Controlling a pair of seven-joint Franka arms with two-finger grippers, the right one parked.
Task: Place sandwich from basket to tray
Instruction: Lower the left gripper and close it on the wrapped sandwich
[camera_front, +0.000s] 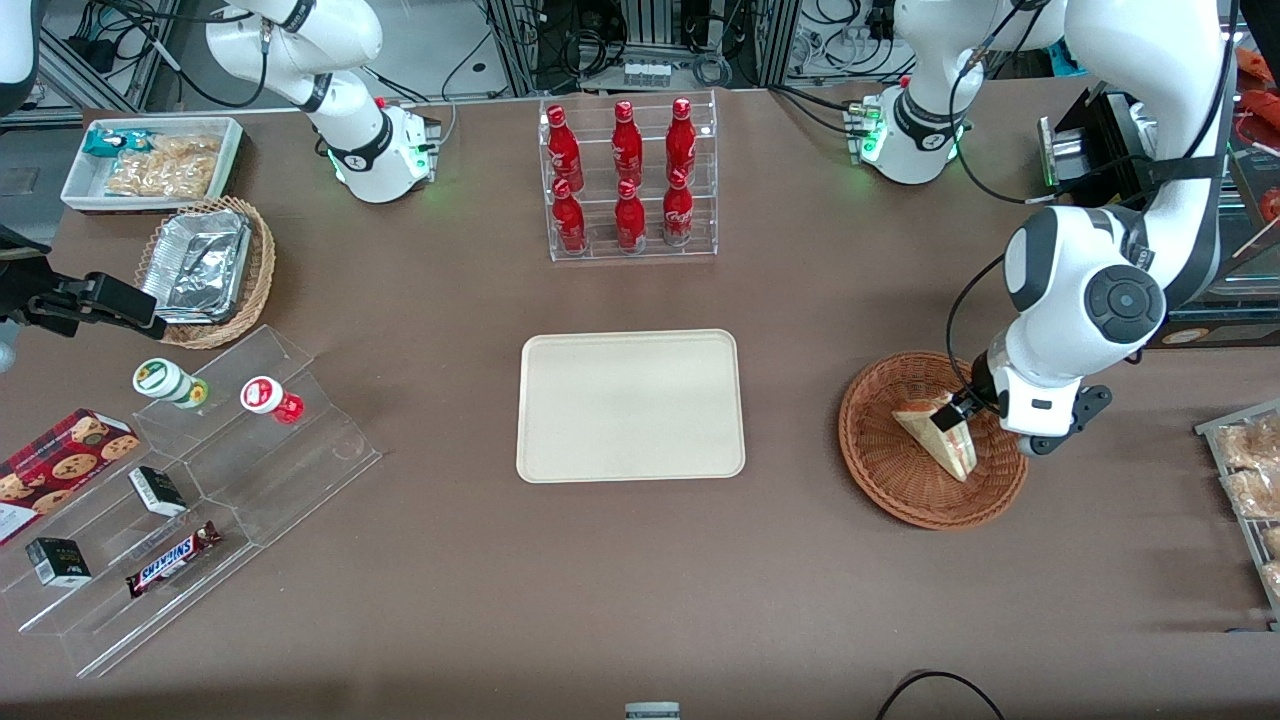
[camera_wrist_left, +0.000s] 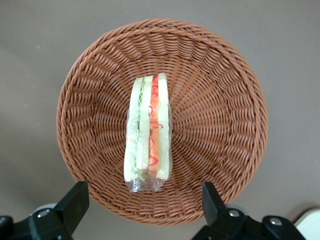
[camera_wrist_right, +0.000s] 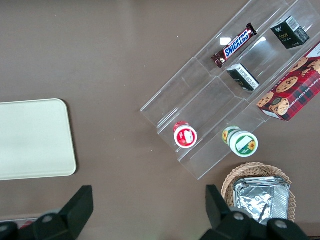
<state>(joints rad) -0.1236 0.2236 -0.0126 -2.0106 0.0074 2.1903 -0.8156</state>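
Brown table (camera_front: 640, 580) | gripper (camera_wrist_left: 145, 207) spread above sandwich (camera_wrist_left: 148, 137) | cabled racks

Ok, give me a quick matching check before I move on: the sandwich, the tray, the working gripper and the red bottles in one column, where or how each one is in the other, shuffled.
Things:
1. wrapped triangular white-bread sandwich
2. flat cream-beige rectangular tray
3. black two-finger gripper
4. red bottles

States:
A. open, above the basket, fingers either side of the sandwich
B. lying in the round reddish-brown wicker basket
C. standing in a clear acrylic rack
D. bare, mid-table

Pairs: 1-B, 2-D, 3-A, 4-C
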